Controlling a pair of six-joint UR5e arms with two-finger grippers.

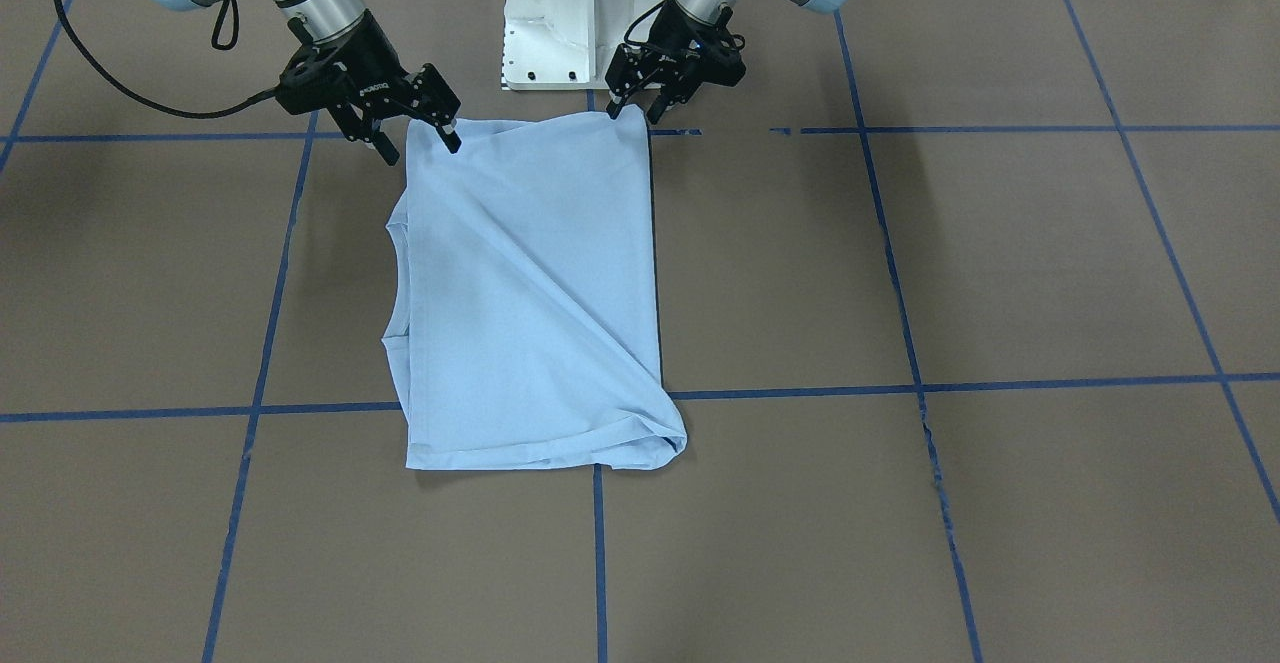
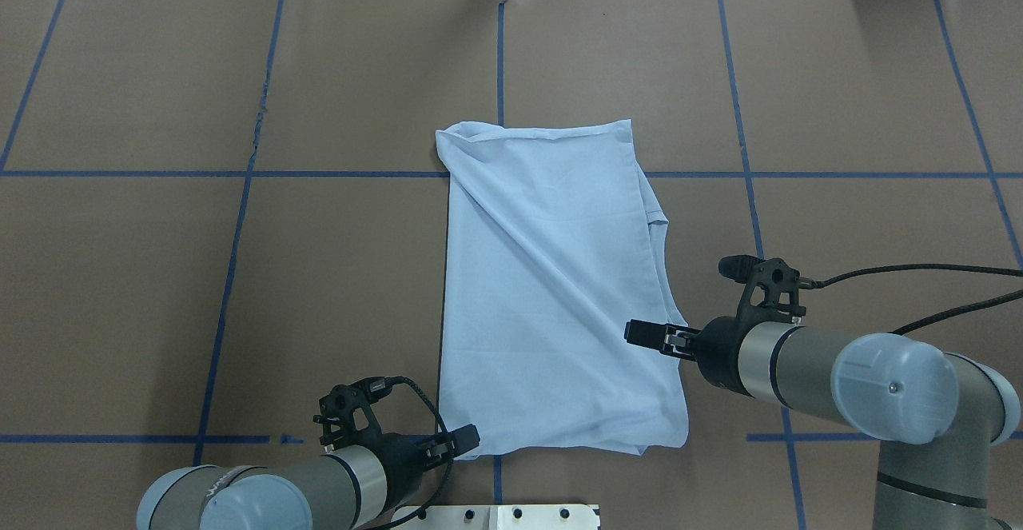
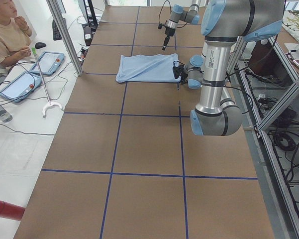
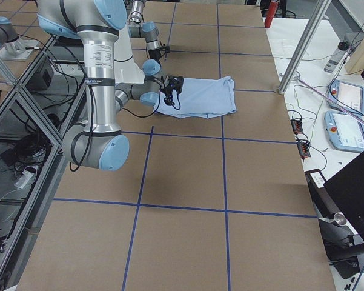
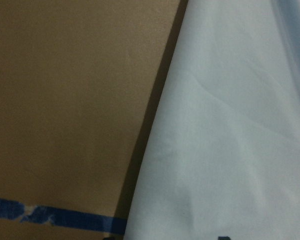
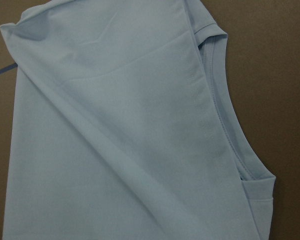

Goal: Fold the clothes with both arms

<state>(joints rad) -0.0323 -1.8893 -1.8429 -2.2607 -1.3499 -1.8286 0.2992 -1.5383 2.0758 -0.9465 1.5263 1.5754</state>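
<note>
Checking for text: white lettering on the black body of the right hand point(image 1: 418, 148) is too small to read. A white sticker point(image 3: 210, 63) on the left arm point(image 3: 211, 74) carries a printed code, also unreadable. No print or neck label shows on the T-shirt point(image 1: 530, 293).

T-shirt is light blue and lies folded into a long rectangle flat on the brown tabletop point(image 1: 1000, 263), with a diagonal crease across it. The two robot-side corners sit below the two hands and the rest stretches away from them.

Left hand point(image 1: 633, 111): fingers spread, straddling one corner from above. Cannot tell whether the pads touch cloth. Its wrist view is filled by shirt edge and bare tabletop beside blue tape point(image 5: 55, 217).

Right hand: fingers spread wide, one fingertip well above the other corner, the other fingertip out past the shirt's edge over tabletop. The collar point(image 6: 217, 107) curves out of the shirt's long side, just beyond this hand.
</note>
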